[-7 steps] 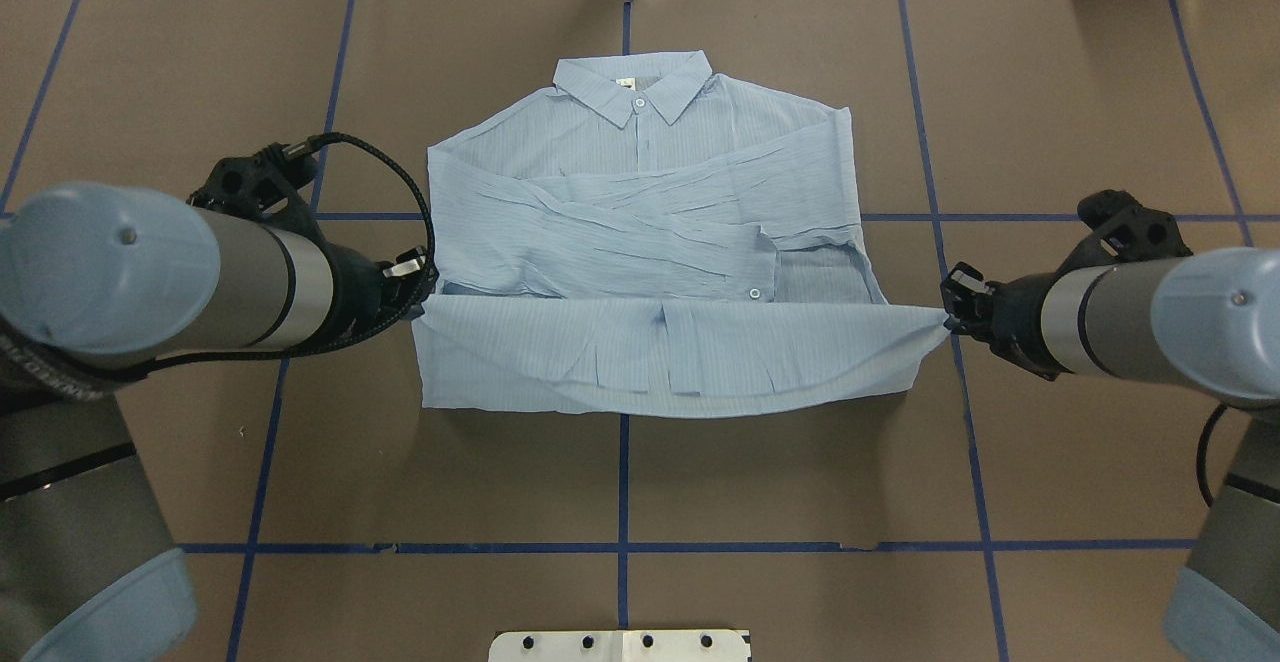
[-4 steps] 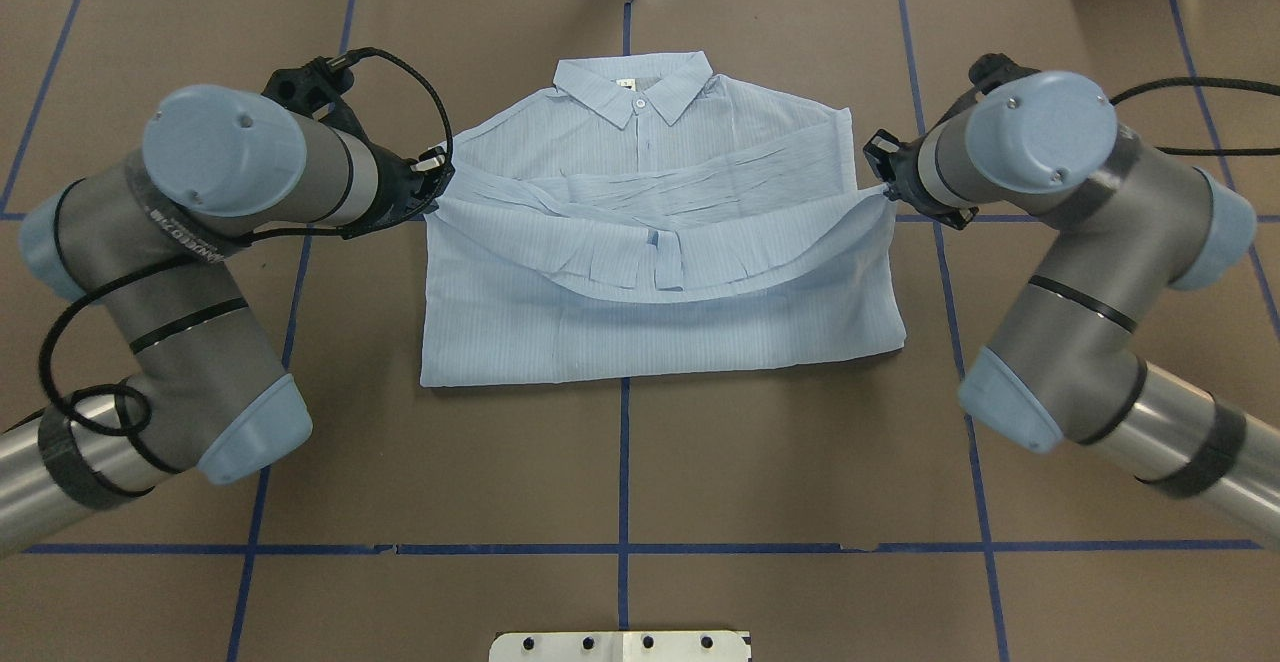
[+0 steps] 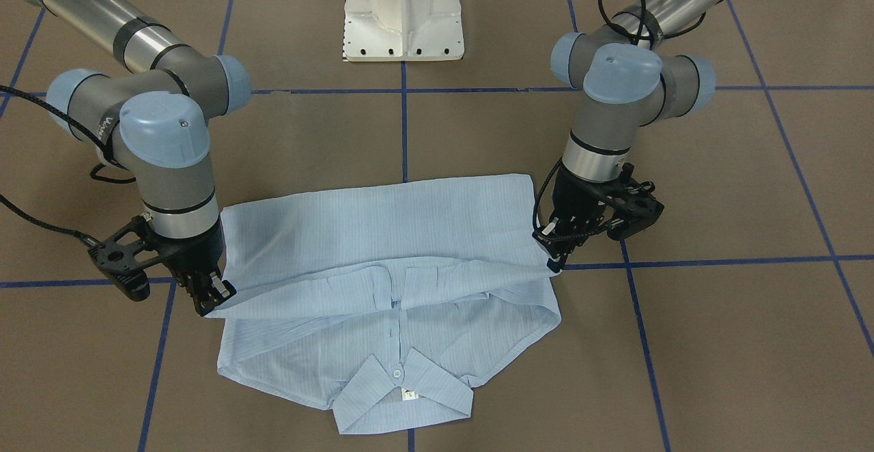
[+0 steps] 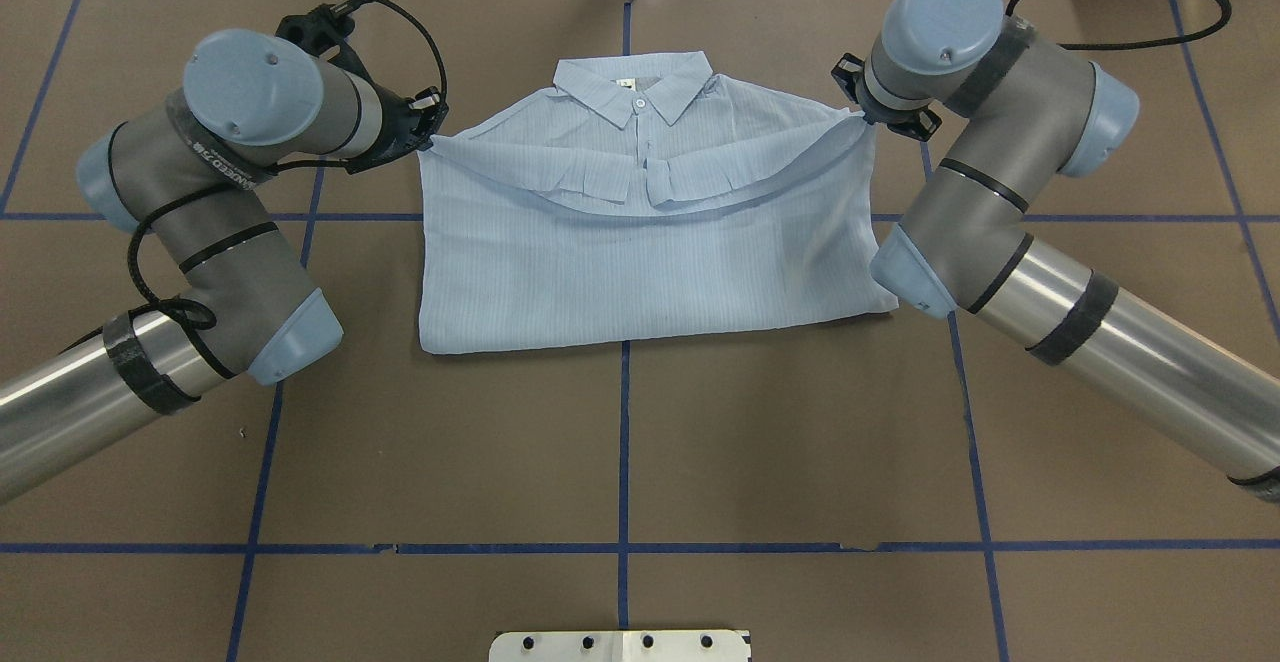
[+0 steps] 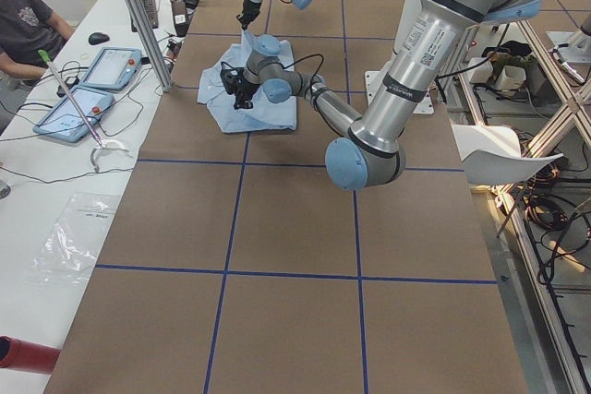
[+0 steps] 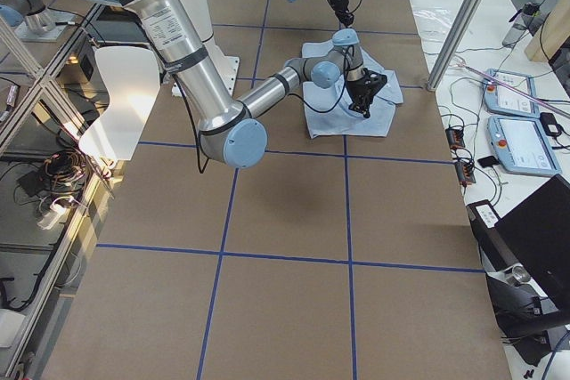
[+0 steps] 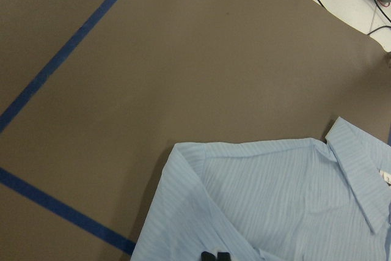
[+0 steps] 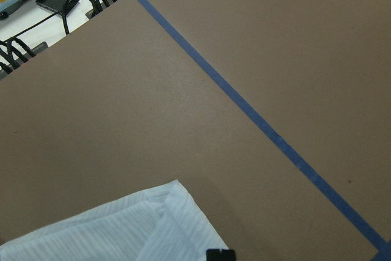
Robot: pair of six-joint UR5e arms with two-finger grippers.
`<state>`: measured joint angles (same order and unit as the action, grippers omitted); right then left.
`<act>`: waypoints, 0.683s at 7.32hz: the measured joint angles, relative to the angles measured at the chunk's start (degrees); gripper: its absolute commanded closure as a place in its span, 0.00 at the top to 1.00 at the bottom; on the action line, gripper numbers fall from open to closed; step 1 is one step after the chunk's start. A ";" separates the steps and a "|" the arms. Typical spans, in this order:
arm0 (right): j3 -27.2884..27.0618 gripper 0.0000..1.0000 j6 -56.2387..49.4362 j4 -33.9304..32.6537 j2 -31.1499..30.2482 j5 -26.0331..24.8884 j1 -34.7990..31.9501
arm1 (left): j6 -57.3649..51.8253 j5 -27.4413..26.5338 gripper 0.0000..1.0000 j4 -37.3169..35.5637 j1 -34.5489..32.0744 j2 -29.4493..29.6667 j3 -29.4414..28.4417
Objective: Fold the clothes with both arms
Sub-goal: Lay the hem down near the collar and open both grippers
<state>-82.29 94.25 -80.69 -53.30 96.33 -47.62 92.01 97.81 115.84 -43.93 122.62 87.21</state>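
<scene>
Overhead exterior: shirt (image 4: 640, 262) between 2 grippers (image 4: 425, 137) (image 4: 868, 114)

Overhead, you barely see the right gripper (image 4: 866, 114) under its wrist cap (image 4: 945, 4), both wrist cams crop the fingertips (image 7: 223, 255) at the btm edge, & the folded hem hides the lower front of the shirt (image 4: 640, 262).

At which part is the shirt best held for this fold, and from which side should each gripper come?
Grip the shirt at the two end corners of its hem, where the left gripper and right gripper hold it, each from its own outer side. The thin, wide hem sags in the middle; end grips likely keep it straight.
</scene>
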 measured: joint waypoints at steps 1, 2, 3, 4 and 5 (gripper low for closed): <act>3.74 0.00 -0.40 0.07 2.39 -0.02 -0.16 | -0.83 -0.04 0.00 2.32 -0.30 0.47 -3.18; 7.28 0.00 -0.61 0.97 3.99 -0.07 -0.17 | -1.22 -0.06 0.00 4.89 -0.37 0.79 -6.18; 10.48 0.00 -0.67 3.13 4.68 -0.13 -0.15 | -1.60 -0.07 0.00 6.32 -0.37 1.00 -8.14; 12.86 0.00 -0.69 5.02 5.00 -0.16 -0.08 | -2.13 -0.07 0.00 6.90 -0.37 1.13 -9.12; 14.20 0.00 -0.71 5.88 5.32 -0.15 0.01 | -2.50 -0.07 0.00 7.30 -0.37 1.18 -9.69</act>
<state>-68.09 93.54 -74.81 -47.98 96.18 -47.61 89.52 97.73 123.14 -44.30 123.80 77.52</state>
